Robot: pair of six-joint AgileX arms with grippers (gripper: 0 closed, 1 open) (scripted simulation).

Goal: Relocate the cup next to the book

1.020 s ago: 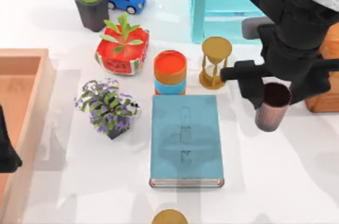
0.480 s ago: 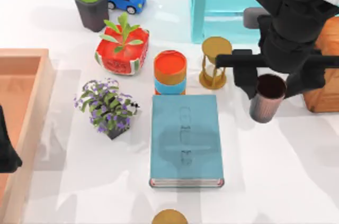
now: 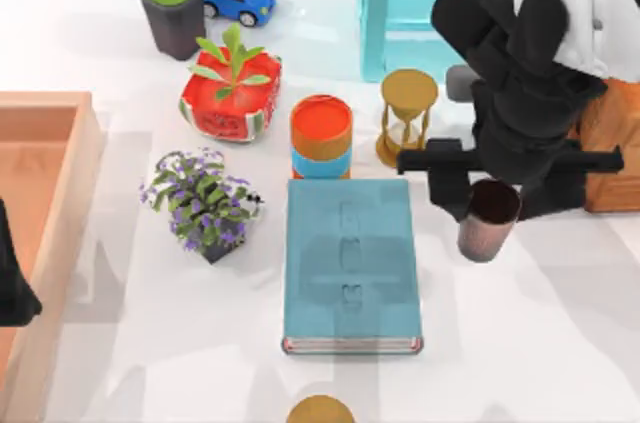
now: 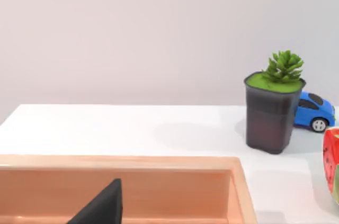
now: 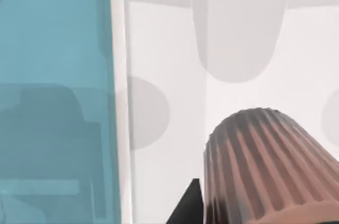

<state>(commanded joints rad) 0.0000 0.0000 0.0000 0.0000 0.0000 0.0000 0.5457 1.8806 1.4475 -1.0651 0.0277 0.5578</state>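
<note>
My right gripper is clamping the cup, carrying it just right of the book; I'm judging only lowering and release are remaining.

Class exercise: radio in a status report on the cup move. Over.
Right gripper shut on cup, right of book. Left arm parked at table's left edge. Hourglass close behind.

The right arm, beside the tall translucent aqua-blue cabinet, is built of rounded matte black housings, with one glossy white shell segment farthest from the gripper. Its black two-finger right gripper carries a straight crossbar and blocky rectangular fingers. No cables or markings are discernible.
</note>
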